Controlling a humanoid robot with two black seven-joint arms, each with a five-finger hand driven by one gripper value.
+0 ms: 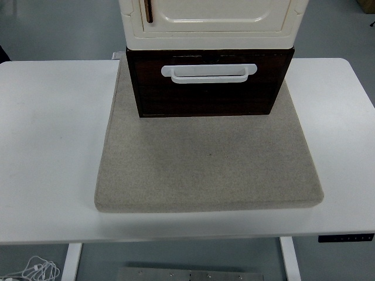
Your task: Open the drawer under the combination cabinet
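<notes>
Drawer sits at 12 o'clock on the table, dark brown wood front, under the cream cabinet. Drawer front looks close to flush with the cabinet base, slightly proud at most; can't tell any real gap from this angle. White bar handle runs horizontally across the upper half of the drawer face, ends curving back to the wood. Cabinet door above has a small dark brown pull at its left edge, upper part cropped by the frame top. Whole stack stands on the far part of a beige-grey felt mat; mat covers table centre, its near edge short of the table's 6 o'clock edge. Black control strip on the table's front edge at 5 o'clock. White cable coiled on the floor at 7 o'clock. Neither robot hand is in frame, so finger state can't be told.
</notes>
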